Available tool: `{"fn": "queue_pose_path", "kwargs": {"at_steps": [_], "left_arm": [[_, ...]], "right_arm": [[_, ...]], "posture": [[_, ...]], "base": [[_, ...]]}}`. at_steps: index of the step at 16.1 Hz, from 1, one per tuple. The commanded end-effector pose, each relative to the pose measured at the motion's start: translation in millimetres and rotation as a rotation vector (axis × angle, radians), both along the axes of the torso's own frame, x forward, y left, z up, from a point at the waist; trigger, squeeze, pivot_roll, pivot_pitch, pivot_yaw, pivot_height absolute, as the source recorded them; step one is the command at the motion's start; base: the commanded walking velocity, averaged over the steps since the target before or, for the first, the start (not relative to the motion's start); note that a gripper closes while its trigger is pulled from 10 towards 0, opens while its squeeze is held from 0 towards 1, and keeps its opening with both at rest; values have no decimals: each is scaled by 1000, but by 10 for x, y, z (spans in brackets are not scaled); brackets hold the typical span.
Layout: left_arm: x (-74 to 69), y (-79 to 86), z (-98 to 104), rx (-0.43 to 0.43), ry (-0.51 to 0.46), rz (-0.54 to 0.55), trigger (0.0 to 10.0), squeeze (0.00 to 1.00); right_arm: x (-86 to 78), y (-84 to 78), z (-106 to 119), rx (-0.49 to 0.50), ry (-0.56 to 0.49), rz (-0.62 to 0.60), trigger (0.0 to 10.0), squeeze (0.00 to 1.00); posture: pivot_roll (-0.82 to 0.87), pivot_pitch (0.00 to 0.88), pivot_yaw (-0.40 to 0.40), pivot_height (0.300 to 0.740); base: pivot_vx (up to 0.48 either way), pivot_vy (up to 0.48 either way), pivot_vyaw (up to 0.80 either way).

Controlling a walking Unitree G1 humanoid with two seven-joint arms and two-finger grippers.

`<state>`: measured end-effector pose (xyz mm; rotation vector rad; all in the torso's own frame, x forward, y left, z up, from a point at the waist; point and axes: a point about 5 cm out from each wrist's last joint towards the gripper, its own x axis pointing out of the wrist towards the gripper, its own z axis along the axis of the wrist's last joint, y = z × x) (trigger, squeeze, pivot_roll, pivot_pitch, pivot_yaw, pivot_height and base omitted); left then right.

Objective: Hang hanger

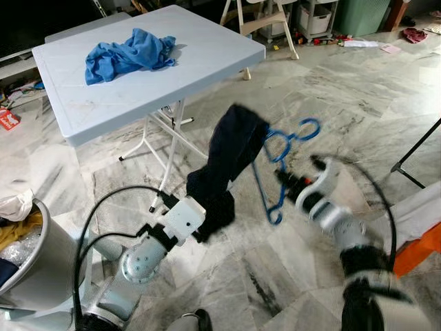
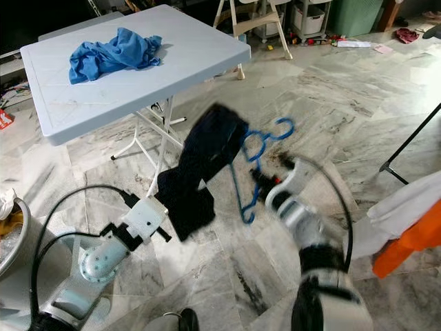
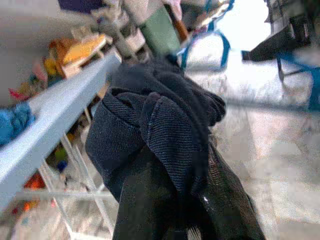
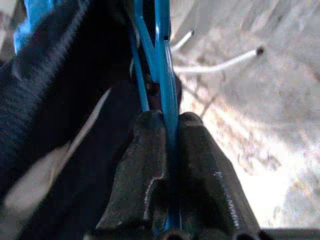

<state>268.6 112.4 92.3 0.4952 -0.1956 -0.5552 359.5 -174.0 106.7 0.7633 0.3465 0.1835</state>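
- Blue plastic: the hanger (image 1: 275,176) hangs in the air above the marble floor (image 1: 331,89), past the near right corner of the white folding table (image 1: 200,55), with its hook uppermost and toward the right.
- We see our right arm reach forward from the lower right, blurred, with its forearm slanting up and leftward to the hanger's shoulder.
- Our right gripper (image 4: 170,150) has both black fingers pressed together on a thin blue bar of the hanger; in the right wrist view the bar runs straight up between the two pads.
- A dark navy garment (image 1: 227,165) is draped over the hanger's left side and hangs down and leftward in a long fold.
- Our left arm comes up from the lower left, bent at the elbow, its white wrist block pointing up and right at the garment's lower end.
- Our left gripper (image 3: 185,200) is pinching the dark cloth; in the left wrist view the fabric bunches right over the fingers, so we cannot make out the tips themselves.
- A crumpled blue cloth (image 1: 127,55) lies on the table, near its middle.
- A grey bin (image 1: 27,255) with clothes in it stands at the lower left, beside our left arm.
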Motion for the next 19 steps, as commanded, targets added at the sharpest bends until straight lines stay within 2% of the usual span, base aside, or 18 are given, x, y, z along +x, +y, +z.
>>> {"fn": "queue_pose_path", "kwargs": {"at_steps": [1, 4, 6, 7, 10, 11, 12, 14, 16, 19], "left_arm": [[-61, 59, -132, 29, 36, 19, 10000, 0], [-91, -30, -303, 22, 132, 26, 10000, 0], [-96, -244, -395, 14, 197, -32, 10000, 0], [-90, -430, -440, 7, 237, -90, 10000, 0], [-50, -626, -429, 19, 242, -139, 10000, 0], [35, -826, -364, -18, 264, -165, 10000, 0], [76, -897, -322, -49, 275, -164, 10000, 0], [160, -986, -237, -121, 288, -139, 10000, 0], [204, -990, -226, -195, 337, -93, 10000, 0], [207, -945, -267, -183, 336, -78, 10000, 0]], "right_arm": [[100, -144, 214, 36, -68, -111, 10000, 0], [204, -154, 433, 71, -117, -166, 10000, 0], [248, -67, 568, 124, -155, -170, 10000, 0], [258, 3, 605, 139, -164, -155, 10000, 0], [259, 101, 650, 161, -178, -134, 10000, 0], [211, 264, 683, 139, -226, -54, 10000, 0], [170, 338, 672, 102, -257, -6, 10000, 0], [85, 430, 651, 13, -331, 47, 10000, 0], [31, 458, 693, -53, -421, 50, 10000, 0], [-39, 447, 753, -82, -521, 42, 10000, 0]], "posture": [[-91, 91, 94, 740], [-94, 88, 92, 740], [-95, 90, 90, 740], [-100, 91, 89, 740], [-108, 94, 92, 740], [-117, 95, 97, 740], [-119, 95, 99, 740], [-123, 95, 104, 740], [-125, 97, 110, 740], [-124, 98, 117, 740]], "base": [[0, 0, 0], [0, 0, 0], [0, 0, 0], [0, 0, 0], [0, 0, 0], [0, 0, 0], [0, 0, 0], [0, 0, 0], [0, 0, 0], [0, 0, 0]]}}
